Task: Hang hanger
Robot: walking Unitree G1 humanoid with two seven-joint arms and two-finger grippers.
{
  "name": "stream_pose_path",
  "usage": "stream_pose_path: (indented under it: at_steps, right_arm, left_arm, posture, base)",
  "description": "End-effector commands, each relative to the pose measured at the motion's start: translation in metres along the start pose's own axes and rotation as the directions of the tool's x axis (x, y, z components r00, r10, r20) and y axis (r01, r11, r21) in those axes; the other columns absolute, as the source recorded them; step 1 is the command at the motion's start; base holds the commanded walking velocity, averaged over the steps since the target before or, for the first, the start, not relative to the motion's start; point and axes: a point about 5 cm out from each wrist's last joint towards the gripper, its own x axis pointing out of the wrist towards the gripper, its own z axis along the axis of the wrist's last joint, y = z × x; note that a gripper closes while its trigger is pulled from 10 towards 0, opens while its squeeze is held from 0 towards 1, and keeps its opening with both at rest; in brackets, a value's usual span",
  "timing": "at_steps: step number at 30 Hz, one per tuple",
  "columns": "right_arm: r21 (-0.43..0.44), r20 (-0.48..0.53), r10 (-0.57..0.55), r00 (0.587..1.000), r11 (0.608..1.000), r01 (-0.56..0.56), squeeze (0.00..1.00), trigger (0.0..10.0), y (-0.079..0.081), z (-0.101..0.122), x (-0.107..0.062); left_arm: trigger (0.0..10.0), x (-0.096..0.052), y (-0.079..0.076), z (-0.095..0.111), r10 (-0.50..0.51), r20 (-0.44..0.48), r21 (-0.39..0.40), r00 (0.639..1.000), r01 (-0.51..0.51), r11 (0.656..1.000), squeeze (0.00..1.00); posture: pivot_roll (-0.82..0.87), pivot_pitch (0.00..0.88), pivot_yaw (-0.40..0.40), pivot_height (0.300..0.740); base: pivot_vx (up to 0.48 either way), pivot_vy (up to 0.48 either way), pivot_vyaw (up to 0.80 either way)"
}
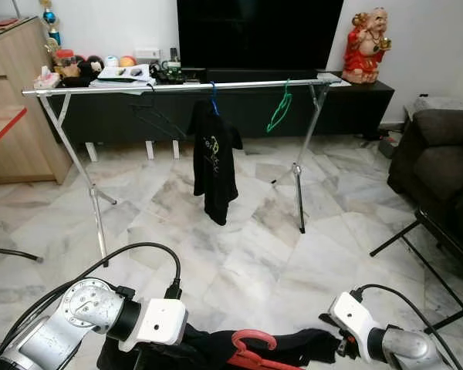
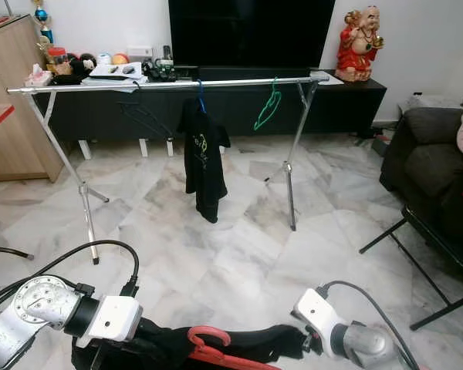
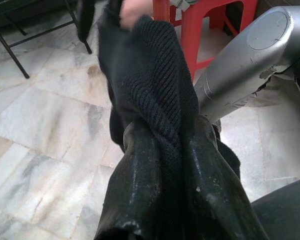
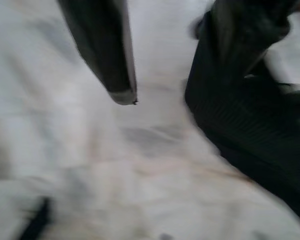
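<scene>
L gripper (image 3: 160, 150) pinched on black knit garment (image 3: 150, 85), low near floor. Red hanger (image 1: 251, 347) inside it. R gripper (image 4: 190, 75) spread, beside garment. Rack (image 1: 177, 87) well ahead.

left gripper (image 3: 162, 150): jaws clamped | right gripper (image 4: 190, 65): jaws apart, arm low

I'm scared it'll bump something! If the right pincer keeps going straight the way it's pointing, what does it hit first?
Probably the marble floor. The right pincer is open, pointing down at bare tiles, with the black garment beside one finger. The picture is blurry, so depth is unclear.
</scene>
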Motion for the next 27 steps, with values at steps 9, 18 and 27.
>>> stream_pose_path:
  at_steps: [9, 18, 27]
  right_arm:
    - [0.024, 0.049, 0.248, 0.968, 0.968, -0.249, 1.0, 10.0, 0.011, 0.003, -0.009]
    - [0.171, 0.413, -0.285, 0.865, 0.957, 0.233, 0.0, 10.0, -0.055, 0.067, -0.037]
    - [-0.02, 0.545, -0.04, 0.837, 0.998, 0.061, 0.0, 10.0, -0.041, 0.116, -0.037]
  left_arm:
    - [10.0, 0.003, -0.001, 0.01, -0.019, 0.02, 0.029, 1.0, 0.018, 0.999, 0.0]
    - [10.0, 0.008, 0.007, -0.005, 0.104, -0.003, -0.012, 0.995, -0.104, 0.994, 0.0]
    - [10.0, 0.01, 0.024, -0.024, 0.199, -0.197, -0.11, 0.96, -0.224, 0.968, 0.0]
  posture:
    - [-0.02, 0.0, -0.053, 0.74]
    - [-0.02, 0.0, -0.045, 0.74]
    - [-0.02, 0.0, -0.033, 0.74]
  base:
    - [0.0, 0.0, 0.0]
    - [0.0, 0.0, 0.0]
    - [0.0, 0.0, 0.0]
